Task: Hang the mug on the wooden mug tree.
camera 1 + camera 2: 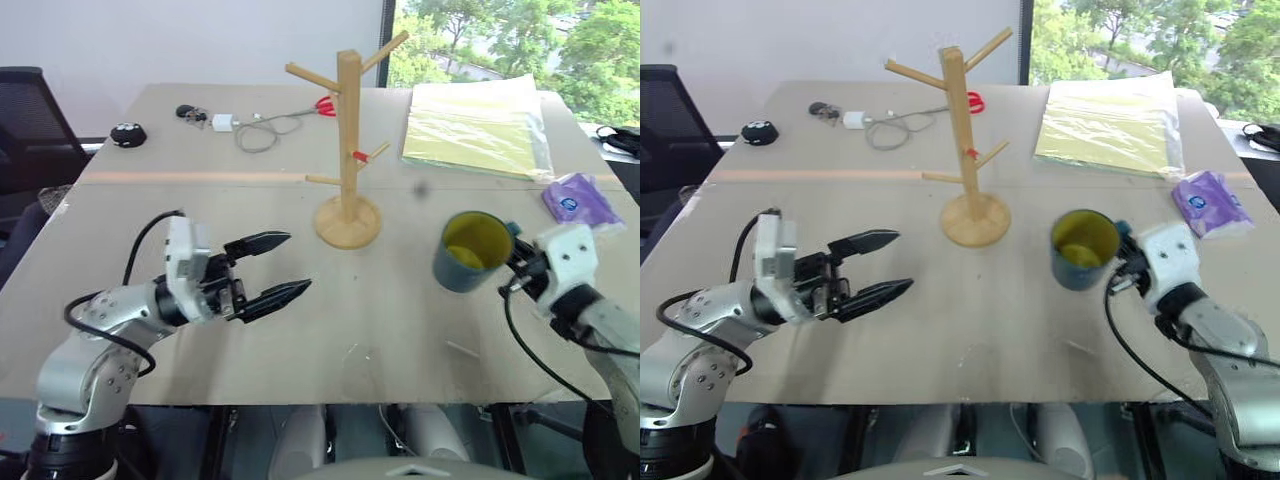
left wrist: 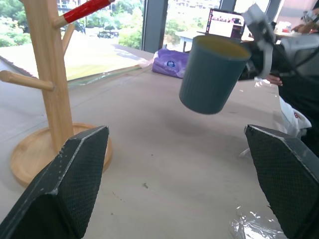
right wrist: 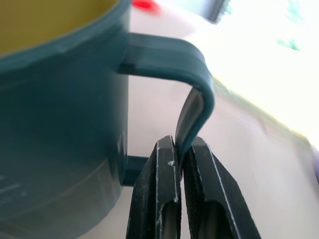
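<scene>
While the right gripper has its fingers clamped on the loop handle of the mug, the teal mug hangs tilted above the worktop, its yellow inside facing the camera, off to the right of the wooden mug tree. That tree stands upright on its round base near the worktop's middle. On the tree's other side the left gripper hovers over the worktop with its fingers apart, holding nothing, pointing toward the tree and mug.
</scene>
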Controlling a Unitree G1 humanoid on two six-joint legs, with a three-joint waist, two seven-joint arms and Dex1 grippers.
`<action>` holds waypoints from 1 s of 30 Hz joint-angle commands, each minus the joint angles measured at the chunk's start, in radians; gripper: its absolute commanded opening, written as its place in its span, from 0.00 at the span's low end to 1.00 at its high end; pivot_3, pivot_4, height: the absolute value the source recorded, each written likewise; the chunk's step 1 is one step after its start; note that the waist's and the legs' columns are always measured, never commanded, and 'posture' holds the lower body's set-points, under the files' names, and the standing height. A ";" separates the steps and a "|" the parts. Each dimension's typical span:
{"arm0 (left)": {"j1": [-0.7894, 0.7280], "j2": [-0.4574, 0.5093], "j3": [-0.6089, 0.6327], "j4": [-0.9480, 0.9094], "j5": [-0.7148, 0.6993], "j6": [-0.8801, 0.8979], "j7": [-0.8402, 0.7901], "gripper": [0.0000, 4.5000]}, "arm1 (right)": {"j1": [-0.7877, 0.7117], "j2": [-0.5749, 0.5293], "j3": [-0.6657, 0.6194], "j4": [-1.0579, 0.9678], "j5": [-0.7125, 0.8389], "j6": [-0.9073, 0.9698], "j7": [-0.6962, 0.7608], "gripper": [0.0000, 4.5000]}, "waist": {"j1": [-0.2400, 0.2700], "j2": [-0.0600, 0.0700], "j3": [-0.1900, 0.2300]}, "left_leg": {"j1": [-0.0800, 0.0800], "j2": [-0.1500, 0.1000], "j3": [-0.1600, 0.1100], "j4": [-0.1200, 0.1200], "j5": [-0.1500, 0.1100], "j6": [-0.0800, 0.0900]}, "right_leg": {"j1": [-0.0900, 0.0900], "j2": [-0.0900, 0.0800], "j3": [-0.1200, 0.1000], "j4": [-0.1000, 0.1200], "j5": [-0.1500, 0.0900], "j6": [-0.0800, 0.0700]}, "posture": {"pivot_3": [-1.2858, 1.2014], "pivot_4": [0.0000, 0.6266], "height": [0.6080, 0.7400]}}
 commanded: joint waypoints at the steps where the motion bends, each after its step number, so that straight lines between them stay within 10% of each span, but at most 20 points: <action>1: 0.051 0.036 0.102 0.031 -0.065 -0.013 -0.084 1.00 | -0.261 -0.034 0.119 -0.090 0.049 0.262 -0.031 0.01 | -0.002 0.000 0.000 | 0.000 0.000 0.001 0.000 0.000 0.000 | 0.000 0.000 0.001 0.000 0.000 -0.001 | 0.52 0.24 1.00; 9: 0.079 0.045 0.168 0.094 -0.049 -0.050 -0.102 1.00 | -0.746 -0.020 0.403 -0.033 0.033 0.622 -0.077 0.01 | 0.014 0.000 0.000 | -0.007 -0.002 -0.003 -0.001 0.003 -0.005 | -0.005 -0.005 -0.004 0.000 0.000 -0.002 | 0.52 0.24 1.00; 30: 0.143 0.014 0.185 0.068 -0.031 -0.108 -0.045 1.00 | -0.981 -0.043 0.596 0.115 -0.074 0.508 -0.024 0.01 | 0.000 0.000 0.000 | -0.008 -0.002 0.001 -0.001 0.001 -0.002 | -0.007 -0.006 -0.004 0.000 0.001 0.001 | 0.52 0.24 1.00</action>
